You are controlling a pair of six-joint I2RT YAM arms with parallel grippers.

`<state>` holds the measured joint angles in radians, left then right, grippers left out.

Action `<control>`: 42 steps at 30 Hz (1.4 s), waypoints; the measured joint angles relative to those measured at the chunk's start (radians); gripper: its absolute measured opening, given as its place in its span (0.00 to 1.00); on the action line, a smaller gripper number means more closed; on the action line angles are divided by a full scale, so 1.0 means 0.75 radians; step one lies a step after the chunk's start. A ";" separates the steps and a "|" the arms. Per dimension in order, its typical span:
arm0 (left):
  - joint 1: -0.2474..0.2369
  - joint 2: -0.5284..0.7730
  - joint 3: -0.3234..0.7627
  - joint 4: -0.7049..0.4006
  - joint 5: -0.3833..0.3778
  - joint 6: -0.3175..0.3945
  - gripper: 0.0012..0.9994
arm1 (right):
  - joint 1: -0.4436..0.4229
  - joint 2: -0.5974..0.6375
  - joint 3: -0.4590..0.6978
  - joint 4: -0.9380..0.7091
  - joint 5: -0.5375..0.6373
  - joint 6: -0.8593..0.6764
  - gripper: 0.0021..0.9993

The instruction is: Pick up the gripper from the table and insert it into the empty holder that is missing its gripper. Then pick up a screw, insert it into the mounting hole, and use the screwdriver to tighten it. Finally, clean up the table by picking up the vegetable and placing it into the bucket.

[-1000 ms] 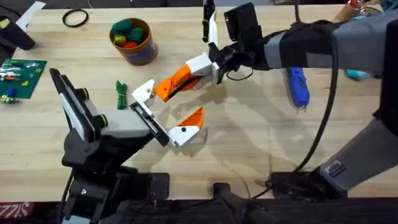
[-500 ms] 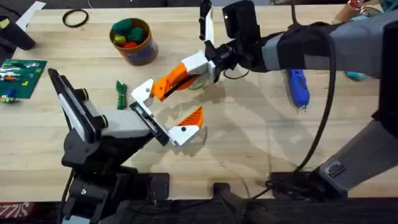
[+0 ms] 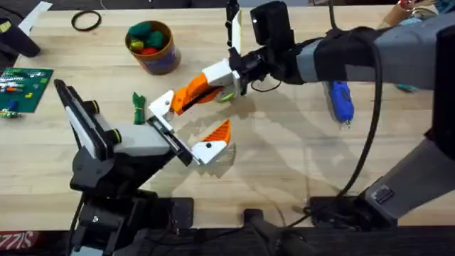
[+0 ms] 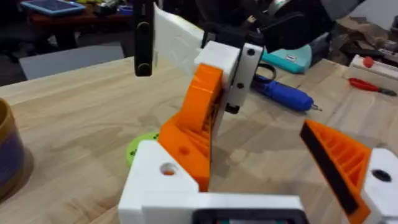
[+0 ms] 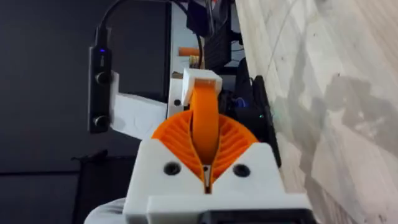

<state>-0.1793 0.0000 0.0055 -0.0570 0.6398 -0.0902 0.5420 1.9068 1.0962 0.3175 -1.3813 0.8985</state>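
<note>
Overhead: the right claw [image 3: 226, 80] is clenched on the gripper [image 3: 186, 97], long axis slanting down-left, white base plate just beside the holder [image 3: 146, 139] rail above the counter [image 3: 284, 163]. Left wrist: plate meets rail. Right wrist: pads squeeze the orange finger.

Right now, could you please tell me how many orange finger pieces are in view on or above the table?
2. The long gripper is carried by the right gripper, its white base at the holder's rail. A shorter ribbed finger is already mounted on that rail.
</note>
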 joint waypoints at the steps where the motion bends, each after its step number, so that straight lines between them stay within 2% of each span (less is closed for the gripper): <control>1: 0.003 0.000 0.000 0.000 -0.007 0.000 0.98 | 0.005 0.000 0.000 0.005 0.012 0.003 0.01; 13: 0.026 0.000 0.000 -0.004 -0.054 -0.028 0.98 | 0.043 0.000 0.001 0.057 0.080 0.027 0.01; 17: 0.035 0.000 0.002 -0.007 -0.065 0.001 0.98 | 0.051 0.000 0.001 0.146 0.090 0.063 0.01; 42: 0.056 0.000 0.021 -0.058 0.038 -0.001 0.98 | 0.051 0.000 0.000 0.103 0.096 0.084 0.01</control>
<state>-0.1375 0.0001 0.0210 -0.1008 0.6682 -0.0910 0.5804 1.9068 1.0962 0.3948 -1.3090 0.9615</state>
